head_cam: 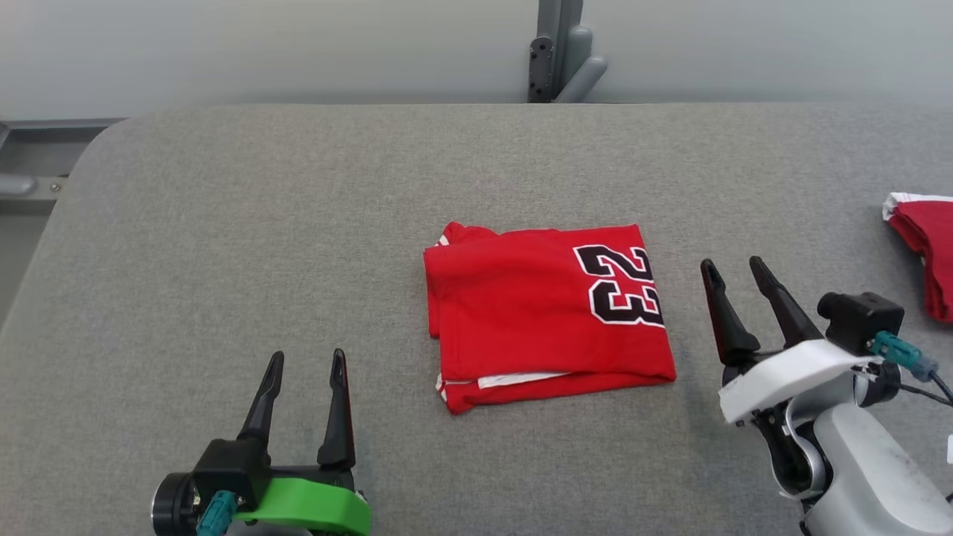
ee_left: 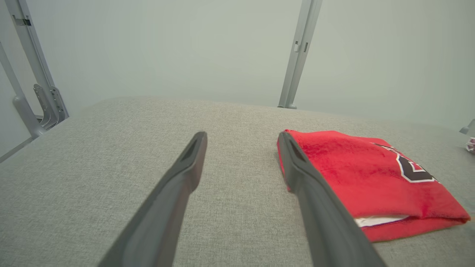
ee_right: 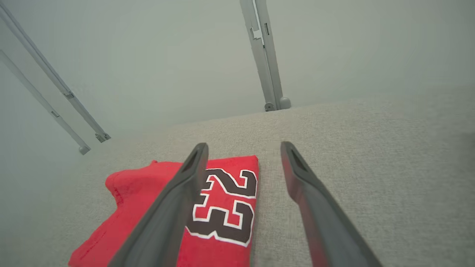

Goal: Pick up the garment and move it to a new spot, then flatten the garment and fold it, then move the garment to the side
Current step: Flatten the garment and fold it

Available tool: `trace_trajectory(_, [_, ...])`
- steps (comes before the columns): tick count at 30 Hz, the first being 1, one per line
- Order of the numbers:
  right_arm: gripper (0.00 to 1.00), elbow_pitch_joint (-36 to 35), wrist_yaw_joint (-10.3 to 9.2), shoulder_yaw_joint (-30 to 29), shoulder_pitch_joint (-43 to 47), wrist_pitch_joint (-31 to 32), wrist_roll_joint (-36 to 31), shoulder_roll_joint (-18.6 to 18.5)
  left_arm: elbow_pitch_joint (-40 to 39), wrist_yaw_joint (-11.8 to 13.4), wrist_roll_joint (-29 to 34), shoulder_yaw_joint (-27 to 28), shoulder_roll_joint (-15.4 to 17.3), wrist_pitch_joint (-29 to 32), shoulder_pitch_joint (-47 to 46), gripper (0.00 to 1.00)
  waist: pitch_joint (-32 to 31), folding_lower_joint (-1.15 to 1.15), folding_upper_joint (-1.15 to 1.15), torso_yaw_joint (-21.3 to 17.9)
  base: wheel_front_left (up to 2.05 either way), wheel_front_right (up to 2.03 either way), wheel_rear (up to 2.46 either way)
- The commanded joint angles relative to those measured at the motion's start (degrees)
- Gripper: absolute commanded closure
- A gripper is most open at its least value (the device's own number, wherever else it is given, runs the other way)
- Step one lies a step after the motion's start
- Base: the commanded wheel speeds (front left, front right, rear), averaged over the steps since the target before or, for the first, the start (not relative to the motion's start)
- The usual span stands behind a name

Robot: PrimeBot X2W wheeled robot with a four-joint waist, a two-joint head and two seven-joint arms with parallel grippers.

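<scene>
The garment (head_cam: pixel 547 313) is a red jersey with a black "23", lying folded in a neat rectangle at the middle of the grey table (head_cam: pixel 223 223). It appears too in the left wrist view (ee_left: pixel 371 178) and the right wrist view (ee_right: pixel 222 207). My left gripper (head_cam: pixel 305 368) stands open at the lower left, a hand's width off the garment's left edge. My right gripper (head_cam: pixel 733 272) is open just right of the garment, holding nothing. In the right wrist view, my right gripper (ee_right: pixel 243 152) hovers to the right of the garment's right edge.
A second red and white cloth (head_cam: pixel 923 249) lies at the table's right edge. A grey metal post (head_cam: pixel 558 52) rises behind the far edge. A metal frame (head_cam: pixel 30 164) sits off the table's left corner.
</scene>
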Motion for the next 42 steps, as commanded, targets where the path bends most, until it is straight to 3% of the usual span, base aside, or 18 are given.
trace_trajectory(1, [0.0,0.2,0.01,0.0,1.4,-0.88,-1.71,-0.11,0.34,0.4,-0.29,0.48,0.04,-0.15,1.13,0.0,-2.06,0.0,0.0,-2.45,0.0,0.0,0.0])
trace_trajectory(3, [0.0,0.21,0.01,-1.7,2.89,-1.52,-4.08,0.43,0.52,0.6,-0.51,1.06,0.05,-0.15,1.53,0.0,-2.92,0.0,0.0,-3.18,0.0,0.0,0.0])
trace_trajectory(10, [0.0,-11.1,0.0,-9.25,11.62,-1.51,-16.1,4.44,-0.6,1.06,2.33,2.84,0.05,-0.15,3.77,0.0,-5.52,0.0,0.0,-4.3,0.0,0.0,0.0])
trace_trajectory(17, [0.0,-17.77,0.0,-9.4,18.89,-1.52,-23.75,6.45,-4.63,-0.99,8.8,2.67,0.05,-0.14,6.86,0.0,-6.99,0.0,0.0,-4.14,0.0,0.0,0.0])
trace_trajectory(28, [0.0,-19.62,0.0,-9.16,22.47,-1.53,-25.68,8.22,-4.23,-2.24,9.39,2.59,0.06,-0.15,10.01,0.0,-7.87,0.0,0.0,-3.96,0.0,0.0,0.0])
trace_trajectory(42, [0.0,-19.26,0.0,-9.69,22.53,-1.53,-24.75,8.8,-3.89,-1.57,9.0,2.24,0.05,-0.15,9.96,0.0,-8.18,0.0,0.0,-3.59,0.0,0.0,0.0])
